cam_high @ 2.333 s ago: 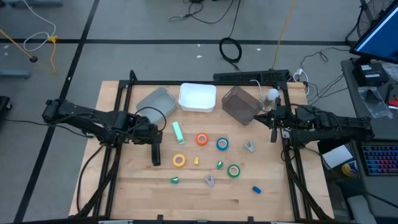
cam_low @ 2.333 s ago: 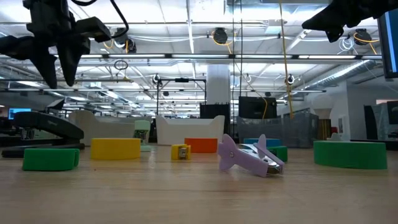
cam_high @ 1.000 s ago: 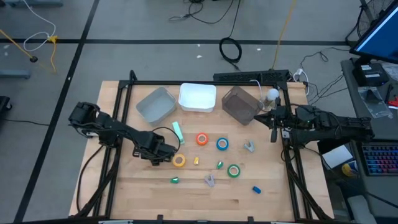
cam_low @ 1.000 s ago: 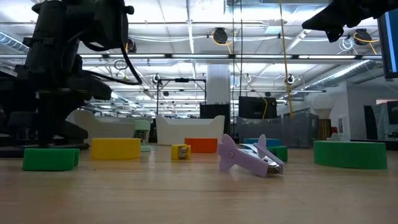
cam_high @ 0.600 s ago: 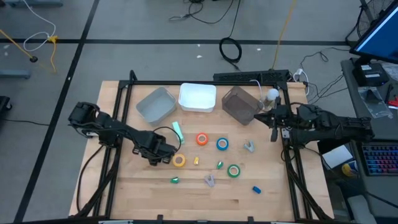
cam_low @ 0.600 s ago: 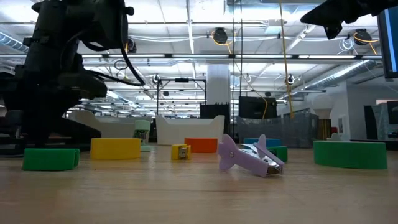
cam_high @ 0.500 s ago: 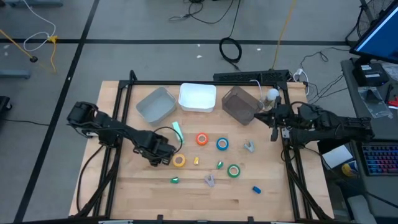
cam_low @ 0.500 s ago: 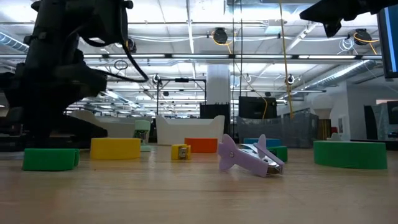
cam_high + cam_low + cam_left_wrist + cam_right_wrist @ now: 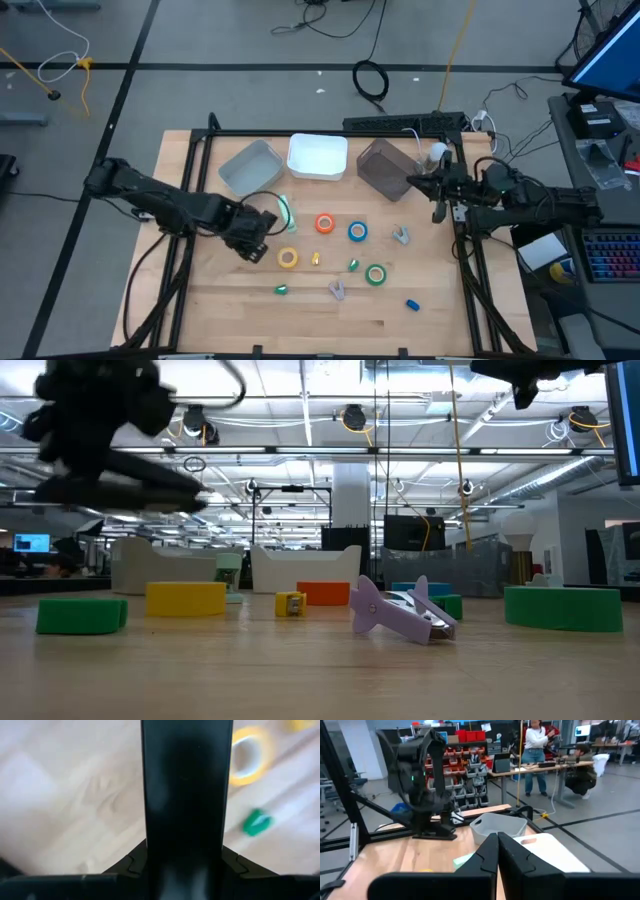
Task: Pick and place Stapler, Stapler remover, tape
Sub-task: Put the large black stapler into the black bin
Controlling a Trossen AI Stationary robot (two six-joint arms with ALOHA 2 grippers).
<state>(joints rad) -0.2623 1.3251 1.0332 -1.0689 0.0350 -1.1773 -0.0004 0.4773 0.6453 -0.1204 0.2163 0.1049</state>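
Now our left gripper [image 9: 255,243] has risen off the desk [image 9: 240,300] with the black stapler [image 9: 125,488] clamped in its jaws; half a second ago the arm was still low beside the yellow tape roll [image 9: 288,258], and in the low view the stapler now hangs level, well above the wood. We judge the pick done, so the carry toward the bins comes next: the grey bin [image 9: 250,167], the white bin [image 9: 318,157] and the dark bin [image 9: 384,167] stand along the far edge. The red-orange [image 9: 325,224], blue [image 9: 357,232] and green [image 9: 375,274] rolls and the lilac staple remover [image 9: 338,290] remain untouched. Our right gripper [image 9: 437,205] waits at the right edge, jaws closed and empty.
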